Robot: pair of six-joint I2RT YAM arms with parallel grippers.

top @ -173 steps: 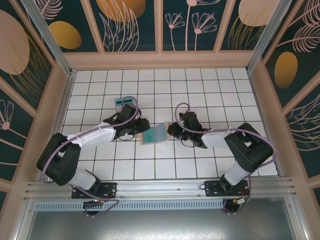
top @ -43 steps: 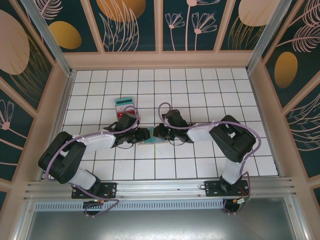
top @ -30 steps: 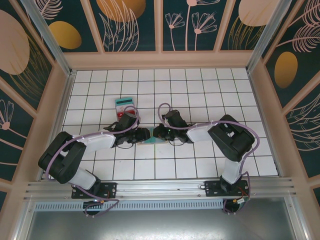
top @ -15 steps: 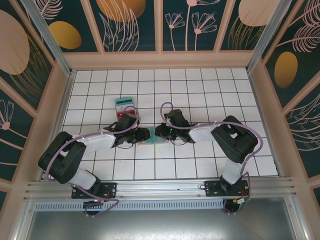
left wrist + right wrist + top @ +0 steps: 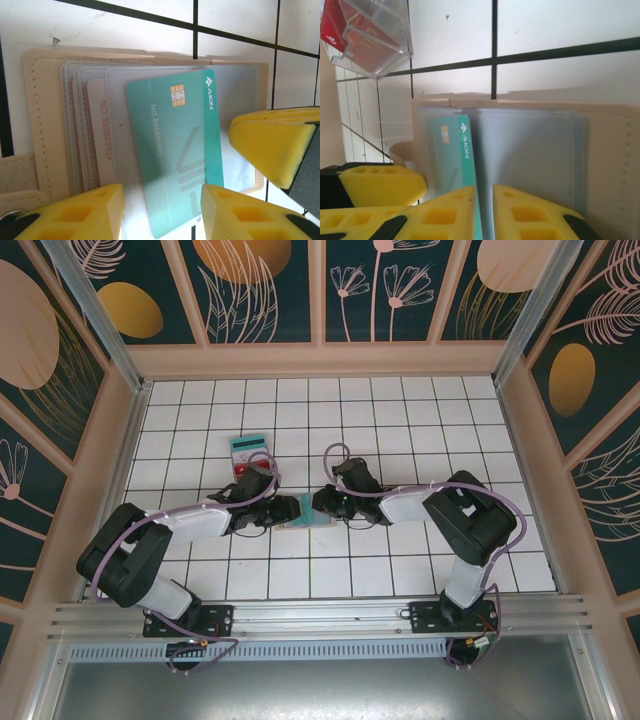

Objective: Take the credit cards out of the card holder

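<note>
Between our two grippers the card holder (image 5: 303, 516) lies open and flat on the tiled table (image 5: 400, 420). The teal card (image 5: 175, 150) sits partly out of its sleeve, its long axis running toward the left gripper (image 5: 160, 194), whose fingers stand apart around the card's near end, gripping nothing. The right gripper (image 5: 484, 194) is nearer the card's freed long edge. Its fingers are almost together with that edge running into the slit, and we cannot tell whether they pinch it. Bare tiles behind those fingers should leave room to pull.
</note>
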